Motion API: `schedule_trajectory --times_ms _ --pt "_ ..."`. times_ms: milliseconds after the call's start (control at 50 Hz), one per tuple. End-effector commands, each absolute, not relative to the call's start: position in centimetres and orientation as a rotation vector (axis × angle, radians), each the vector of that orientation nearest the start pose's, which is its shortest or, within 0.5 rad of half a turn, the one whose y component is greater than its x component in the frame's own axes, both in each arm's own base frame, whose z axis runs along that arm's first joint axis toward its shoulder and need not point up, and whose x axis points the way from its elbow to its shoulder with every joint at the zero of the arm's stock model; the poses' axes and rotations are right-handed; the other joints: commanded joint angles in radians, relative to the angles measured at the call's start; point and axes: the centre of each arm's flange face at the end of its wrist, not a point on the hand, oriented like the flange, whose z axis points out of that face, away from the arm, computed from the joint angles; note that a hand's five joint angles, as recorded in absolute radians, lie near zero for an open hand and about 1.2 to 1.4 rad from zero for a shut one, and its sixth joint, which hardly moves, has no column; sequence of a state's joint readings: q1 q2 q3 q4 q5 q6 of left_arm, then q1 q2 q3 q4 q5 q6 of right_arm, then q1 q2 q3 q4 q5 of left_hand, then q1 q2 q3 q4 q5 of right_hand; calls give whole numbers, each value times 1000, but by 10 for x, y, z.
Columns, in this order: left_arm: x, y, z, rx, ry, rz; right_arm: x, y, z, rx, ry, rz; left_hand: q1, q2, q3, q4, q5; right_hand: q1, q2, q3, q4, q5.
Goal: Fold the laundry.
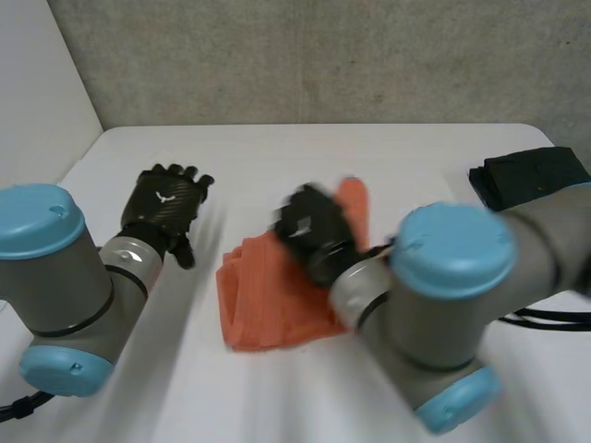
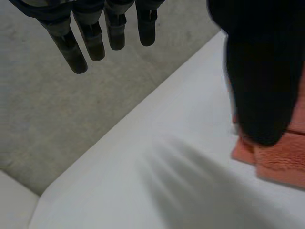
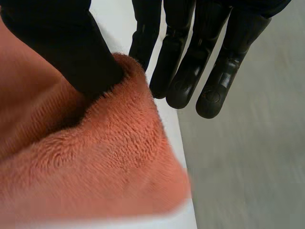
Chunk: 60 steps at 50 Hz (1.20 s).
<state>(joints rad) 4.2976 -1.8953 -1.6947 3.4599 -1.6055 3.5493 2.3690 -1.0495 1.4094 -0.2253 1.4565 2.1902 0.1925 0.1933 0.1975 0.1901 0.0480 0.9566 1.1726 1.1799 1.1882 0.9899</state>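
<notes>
An orange towel (image 1: 268, 295) was seen lying bunched in loose folds about midway between the left and right edges of the white desk (image 1: 305, 157), with one part of it raised toward the far edge. The right hand (image 1: 314, 231) was placed on that raised part, and the right arm (image 1: 452, 305) was angled in from the right side. In the right wrist view the orange towel (image 3: 109, 157) was shown drawn up into a thick fold in the right hand (image 3: 71, 47): the thumb was pressed into the pile on one side, the straight fingers (image 3: 190, 57) were set along the other side, and the fold was pinched between them, with a strip of the desk (image 3: 112, 28) seen just beside it. The left hand (image 1: 164, 208) was held over bare desk toward the left edge, apart from the towel, at the end of the left arm (image 1: 55, 286). In the left wrist view the fingers (image 2: 95, 38) of the left hand were seen straight and spread with nothing between them, above the desk (image 2: 143, 181), while an edge of the orange towel (image 2: 281, 162) was seen beside the thumb (image 2: 259, 86), untouched. A dark cloth (image 1: 531, 175) was seen folded near the far right corner of the desk, well apart from the towel.
</notes>
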Motion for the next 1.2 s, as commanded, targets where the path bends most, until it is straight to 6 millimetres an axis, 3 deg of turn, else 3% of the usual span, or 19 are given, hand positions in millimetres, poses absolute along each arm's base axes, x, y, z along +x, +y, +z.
schedule_trajectory --times_ms 20,40,100,120,140,240,260,320,420,520,600,740,840,980,1200 --pt "-250 -271 205 769 2169 -2079 412 -126 157 -1991 1103 -1838 -17 -18 -22 -15 -47 318 102 95 87 110" --pt "-250 -271 206 762 2170 -2084 412 -126 155 -1985 1114 -1822 -17 -18 -22 -15 -47 35 -180 -188 -196 -172" --pt "-250 -271 210 746 2165 -2101 410 -128 158 -1953 1145 -1819 -18 -19 -23 -16 -48 -444 -660 -668 -676 -652" --pt "-250 -272 210 745 2163 -2103 409 -130 162 -1903 1196 -1815 -18 -19 -23 -16 -48 -707 -923 -931 -939 -915" --pt "-251 -272 212 741 2160 -2112 409 -131 165 -1868 1228 -1813 -18 -19 -23 -16 -48 -782 -998 -1005 -1014 -990" --pt "-257 -272 219 740 2152 -2151 394 -164 191 -1493 1528 -1805 -18 -19 -23 -16 -48 -782 -998 -1005 -1014 -990" --pt "-258 -271 220 740 2154 -2159 384 -182 203 -1325 1622 -1799 -18 -19 -23 -16 -48 -782 -998 -1005 -1014 -990" --pt "-271 -263 224 761 2167 -2210 365 -207 219 -1049 1753 -1717 -18 -19 -23 -16 -48 -782 -998 -1005 -1014 -990" --pt "-293 -238 222 836 2253 -2239 352 -226 216 -841 1902 -1531 -18 -19 -23 -16 -48 -782 -998 -1005 -1014 -990" --pt "-300 -228 213 862 2339 -2202 354 -239 188 -842 2035 -1403 -18 -19 -23 -16 -48 -782 -998 -1005 -1014 -990" --pt "-306 -228 192 896 2422 -2102 357 -254 171 -842 2107 -1339 -14 -15 -19 -12 -44 -782 -998 -1005 -1014 -990" --pt "-308 -228 156 965 2532 -1877 363 -260 152 -867 2149 -1279 -5 -6 -10 -3 -35 -782 -998 -1005 -1014 -990" --pt "-305 -227 141 990 2581 -1759 365 -259 139 -1000 2161 -1287 -5 -6 -10 -3 -35 -782 -998 -1005 -1014 -990" --pt "-302 -225 138 1002 2602 -1699 363 -260 135 -1147 2150 -1342 -2 -3 -7 0 -33 -782 -998 -1005 -1014 -990" --pt "-301 -226 139 982 2597 -1676 359 -261 142 -1146 2172 -1390 -2 -3 -7 0 -33 -782 -998 -1005 -1014 -990"
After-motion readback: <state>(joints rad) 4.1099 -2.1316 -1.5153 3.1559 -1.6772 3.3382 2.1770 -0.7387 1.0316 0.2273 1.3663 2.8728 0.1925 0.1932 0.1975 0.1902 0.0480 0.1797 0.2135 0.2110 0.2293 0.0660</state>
